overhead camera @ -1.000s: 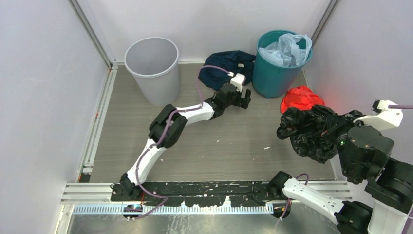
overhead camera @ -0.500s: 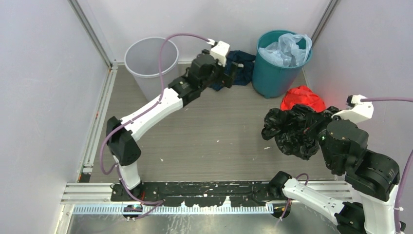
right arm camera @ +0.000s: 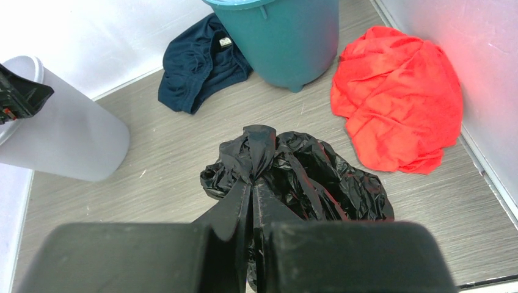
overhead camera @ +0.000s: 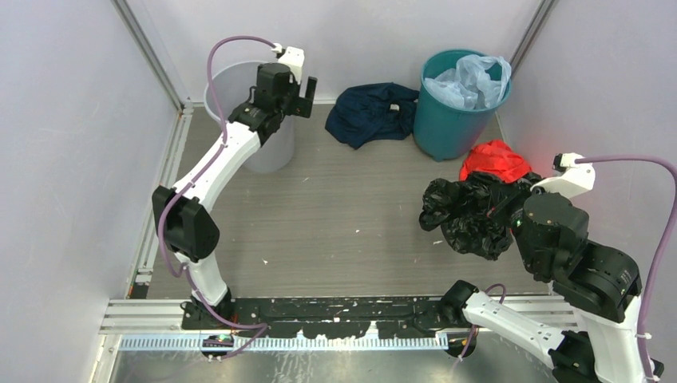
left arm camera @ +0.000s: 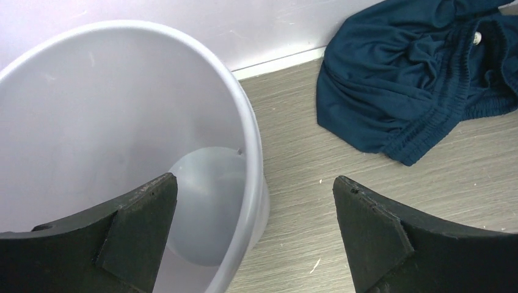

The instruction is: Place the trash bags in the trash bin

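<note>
At right, the trash bags [overhead camera: 467, 219] are pinched by the right gripper [right arm camera: 253, 183]; the left gripper [left arm camera: 253, 183] is spread wide above the far trash bin [overhead camera: 227, 88].

Left gripper [left arm camera: 255, 186] wide open, arm outstretched; right gripper [right arm camera: 253, 189] clamped, seemingly raised.

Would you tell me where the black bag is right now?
In the top view the bag is at the right, pinched in the right claw, beside the red cloth.
</note>
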